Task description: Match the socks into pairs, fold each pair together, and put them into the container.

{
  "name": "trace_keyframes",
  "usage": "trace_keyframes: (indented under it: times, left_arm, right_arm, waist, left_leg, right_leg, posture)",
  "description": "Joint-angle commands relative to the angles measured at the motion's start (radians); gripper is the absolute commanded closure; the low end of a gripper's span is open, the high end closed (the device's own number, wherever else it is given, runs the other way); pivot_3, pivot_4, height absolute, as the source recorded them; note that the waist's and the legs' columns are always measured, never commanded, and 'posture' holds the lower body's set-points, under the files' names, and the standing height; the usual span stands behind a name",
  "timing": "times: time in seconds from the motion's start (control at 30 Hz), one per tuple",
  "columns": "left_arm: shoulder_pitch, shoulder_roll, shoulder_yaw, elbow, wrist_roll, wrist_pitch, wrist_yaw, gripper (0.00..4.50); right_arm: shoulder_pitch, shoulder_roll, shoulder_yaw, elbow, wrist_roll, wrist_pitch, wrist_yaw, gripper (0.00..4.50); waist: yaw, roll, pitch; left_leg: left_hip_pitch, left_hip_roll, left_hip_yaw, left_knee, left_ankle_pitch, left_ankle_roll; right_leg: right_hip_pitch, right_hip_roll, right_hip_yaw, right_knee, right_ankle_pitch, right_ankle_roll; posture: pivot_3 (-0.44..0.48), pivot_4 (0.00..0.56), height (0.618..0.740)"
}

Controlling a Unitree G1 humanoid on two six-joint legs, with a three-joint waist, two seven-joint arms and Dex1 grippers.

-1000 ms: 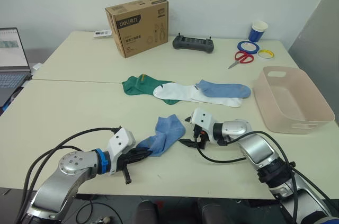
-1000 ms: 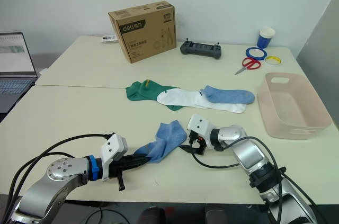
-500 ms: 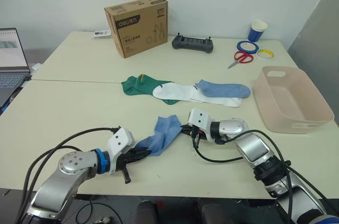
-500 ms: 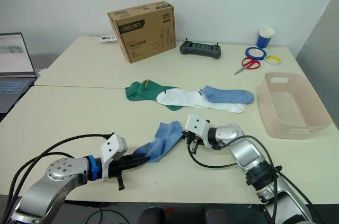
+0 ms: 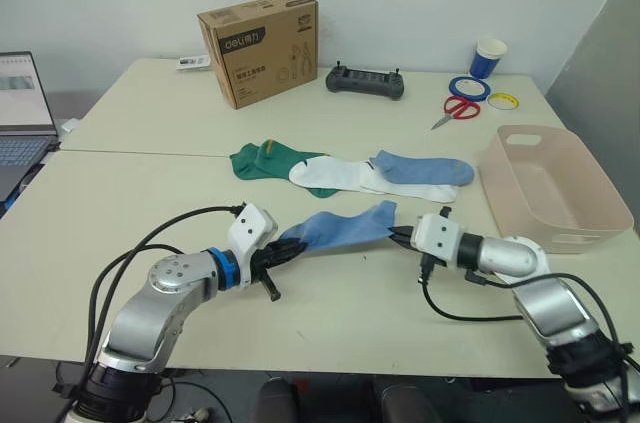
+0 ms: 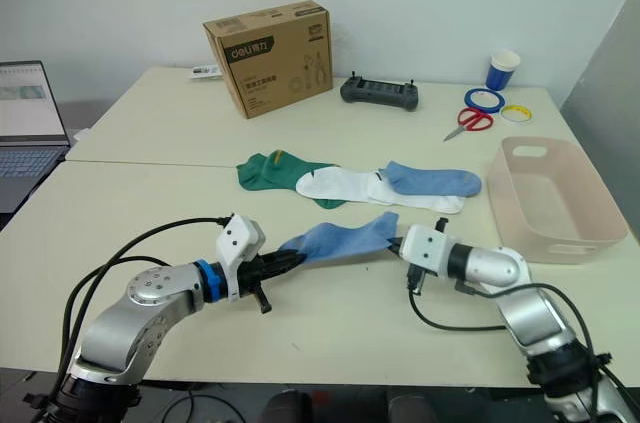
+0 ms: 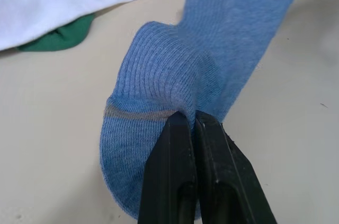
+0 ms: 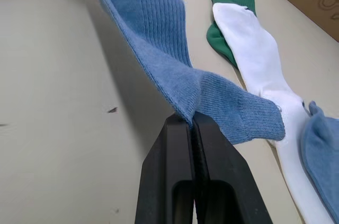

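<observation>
on the pale table [image 5: 130,193] a light blue sock [image 5: 340,228] hangs stretched between the two arms, lifted off the surface. the left gripper [image 5: 290,252] pinches one end, the right gripper [image 5: 398,234] is clamped on the other. more socks [image 5: 350,171] lie in a row behind, near the pink basin [image 5: 550,188].

The white socks [image 5: 335,175] are covering part of the green sock [image 5: 262,160]. The picture's edge is cutting off the laptop [image 5: 22,103]. The box's [image 5: 260,48] small print is too tiny to read.
</observation>
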Motion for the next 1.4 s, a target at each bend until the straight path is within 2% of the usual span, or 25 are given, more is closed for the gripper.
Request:
trace_keyframes:
  times: [0.03,0.27,0.5,0.53,0.63,0.77,0.83,0.93,0.97,1.13,1.3,1.4]
  left_arm:
    - [0.028,-0.002,-0.008,-0.077,-0.013,0.061,0.036,4.50]
    - [0.078,-0.006,-0.032,-0.182,-0.039,0.166,0.091,4.50]
    - [0.103,-0.021,-0.053,-0.168,-0.017,0.134,0.123,4.50]
    - [0.104,-0.019,-0.054,-0.164,-0.013,0.127,0.123,4.26]
    - [0.115,-0.013,-0.048,-0.162,-0.015,0.122,0.121,3.51]
    - [0.144,0.006,-0.021,-0.171,-0.024,0.115,0.115,2.21]
    - [0.171,0.013,0.019,-0.177,-0.039,0.094,0.108,1.56]
    - [0.221,0.043,0.152,-0.165,-0.112,0.057,0.041,0.63]
    - [0.237,0.060,0.196,-0.152,-0.135,0.039,0.007,0.62]
    - [0.212,0.076,0.286,-0.060,-0.185,0.031,-0.024,0.62]
    - [0.162,0.044,0.225,0.003,-0.148,0.024,0.009,0.62]
    - [0.151,0.022,0.180,0.002,-0.127,0.022,0.031,0.62]
  right_arm:
    - [0.082,-0.017,-0.041,-0.155,0.012,0.069,-0.026,4.44]
    - [0.258,-0.016,-0.136,-0.280,0.086,0.275,-0.069,4.44]
    - [0.267,-0.053,-0.119,-0.292,0.130,0.352,-0.026,4.44]
    - [0.268,-0.056,-0.118,-0.292,0.138,0.358,-0.020,4.49]
    - [0.271,-0.070,-0.122,-0.294,0.151,0.357,-0.008,3.83]
    - [0.268,-0.102,-0.151,-0.292,0.201,0.370,0.033,2.40]
    - [0.258,-0.123,-0.182,-0.282,0.271,0.389,0.085,1.66]
    - [0.226,-0.173,-0.222,-0.234,0.356,0.387,0.187,0.60]
    - [0.204,-0.177,-0.237,-0.211,0.392,0.412,0.202,0.28]
    - [0.109,-0.119,-0.262,-0.103,0.448,0.483,0.135,0.28]
    - [0.060,-0.065,-0.220,-0.021,0.425,0.528,0.074,0.28]
    - [0.046,-0.040,-0.200,-0.012,0.416,0.545,0.043,0.28]
  waist:
    - [-0.001,0.000,0.000]
    - [0.001,0.000,0.000]
    - [0.000,-0.001,0.000]
    - [0.000,-0.001,0.000]
    - [0.000,-0.001,0.000]
    - [0.000,-0.001,0.000]
    - [0.000,-0.001,0.000]
    - [-0.005,-0.001,0.000]
    - [-0.007,-0.001,0.000]
    - [-0.010,-0.001,0.000]
    - [-0.008,-0.001,0.000]
    - [-0.008,-0.001,0.000]
  left_leg:
    - [0.000,0.000,0.000,0.000,0.000,0.000]
    - [0.003,-0.001,0.001,0.002,0.000,0.000]
    - [0.004,-0.003,0.002,0.002,0.000,0.000]
    - [0.004,-0.003,0.002,0.002,0.000,0.000]
    - [0.004,-0.003,0.002,0.001,0.000,0.000]
    - [0.004,-0.003,0.002,0.001,0.000,0.000]
    - [0.004,-0.003,0.002,0.001,0.000,0.000]
    - [0.004,-0.003,0.002,0.001,0.000,0.000]
    - [0.004,-0.003,0.002,0.001,0.000,0.000]
    - [0.005,-0.003,0.002,0.001,0.000,0.000]
    - [0.003,-0.004,0.002,0.001,0.000,0.000]
    - [0.002,-0.004,0.002,0.000,0.000,0.000]
  right_leg:
    - [0.000,0.000,0.000,0.000,0.000,0.000]
    - [0.002,-0.003,0.002,0.000,-0.001,-0.002]
    - [0.002,-0.004,0.003,0.000,-0.001,-0.003]
    - [0.003,-0.004,0.002,0.000,-0.001,-0.004]
    - [0.003,-0.004,0.002,0.000,-0.002,-0.004]
    - [0.002,-0.004,0.002,0.000,-0.002,-0.004]
    - [0.002,-0.004,0.002,0.000,-0.002,-0.005]
    - [0.003,-0.004,0.002,0.000,-0.002,-0.005]
    - [0.002,-0.004,0.002,0.000,-0.002,-0.005]
    - [0.002,-0.005,0.001,0.000,-0.002,-0.005]
    - [0.002,-0.005,0.002,-0.001,-0.002,-0.005]
    - [0.001,-0.005,0.002,-0.001,0.000,0.001]
  posture:
    - [0.000,0.150,0.740]
    - [0.000,0.150,0.740]
    - [0.000,0.150,0.740]
    - [0.000,0.150,0.740]
    - [0.000,0.150,0.740]
    - [0.000,0.150,0.740]
    - [0.000,0.150,0.740]
    - [0.000,0.150,0.740]
    - [0.000,0.150,0.740]
    - [0.000,0.150,0.740]
    - [0.000,0.150,0.740]
    - [0.000,0.150,0.740]
